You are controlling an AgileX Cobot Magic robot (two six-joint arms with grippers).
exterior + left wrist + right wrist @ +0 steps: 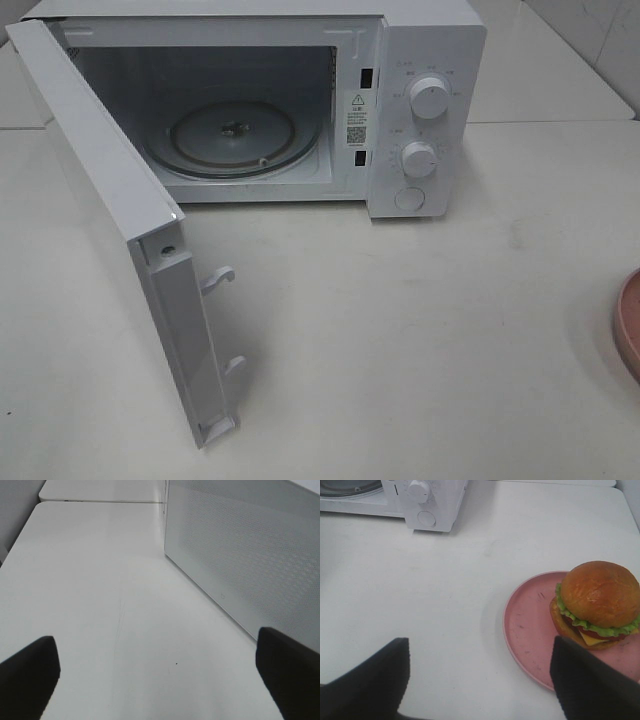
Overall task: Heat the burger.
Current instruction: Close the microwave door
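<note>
Right gripper (477,680) hangs with its dark jaws spread wide and empty, low in its wrist view, the round golden-bun burger (597,605) just beyond on the far half of a pink round plate (527,625). Left gripper (157,675) is wide open too, holding nothing, beside the white perforated microwave door (245,555). Further back, the white microwave (425,110) stands open at the upper part of the high view, glass turntable (235,135) bare. I'd straddle the bun low and squeeze gently, or it'll topple.
</note>
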